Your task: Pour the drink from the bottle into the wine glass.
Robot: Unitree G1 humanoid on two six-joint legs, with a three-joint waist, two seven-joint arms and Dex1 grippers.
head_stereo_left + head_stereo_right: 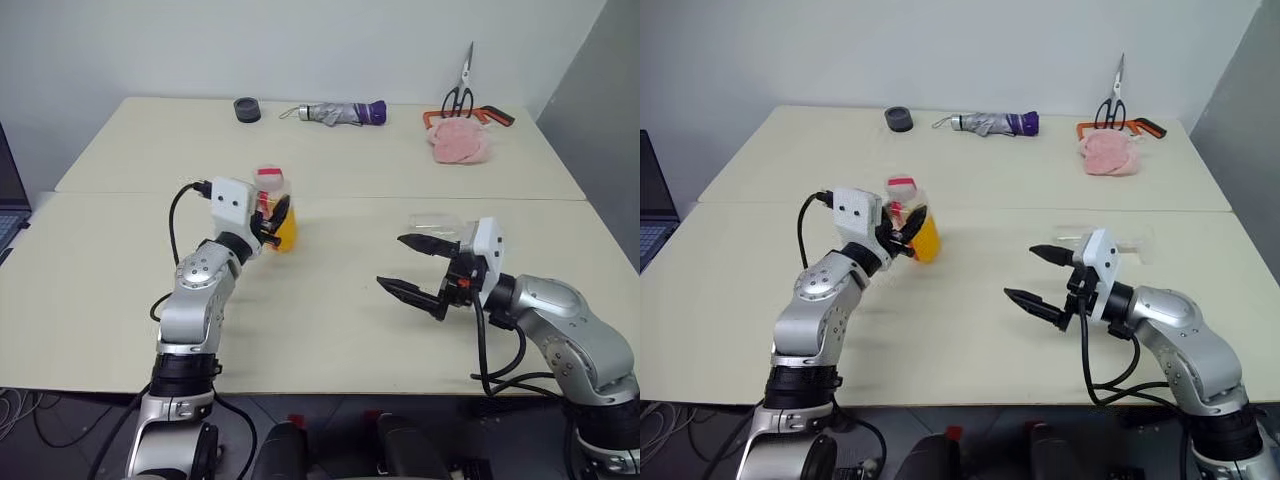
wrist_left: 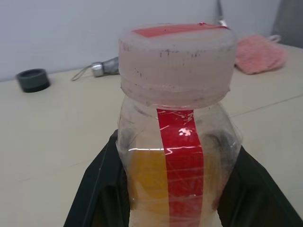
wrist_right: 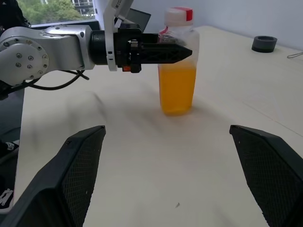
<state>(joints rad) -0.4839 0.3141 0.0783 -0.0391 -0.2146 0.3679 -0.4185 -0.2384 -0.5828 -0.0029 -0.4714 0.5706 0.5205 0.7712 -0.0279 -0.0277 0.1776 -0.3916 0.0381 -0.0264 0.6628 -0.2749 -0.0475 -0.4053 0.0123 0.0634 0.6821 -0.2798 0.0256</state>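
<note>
I see 1 bottle (image 3: 177, 61) of orange drink (image 3: 177, 89), squeezed by the left gripper (image 1: 272, 222). The right gripper (image 1: 418, 268) is spread wide, holding nothing. Maybe 1 wine glass (image 1: 436, 225) behind it.

Bare table (image 1: 330, 300) lies between the wide-open right gripper (image 1: 420, 268) and the bottle (image 3: 178, 66), nothing in the way. The left gripper (image 3: 177, 52) is clamped round the bottle's upper half, blocking that side. The wine glass (image 1: 440, 225) lies just behind the right gripper.

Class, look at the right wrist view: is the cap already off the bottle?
No. The bottle held by the left gripper has its pale cap on, with the orange drink inside.
</note>
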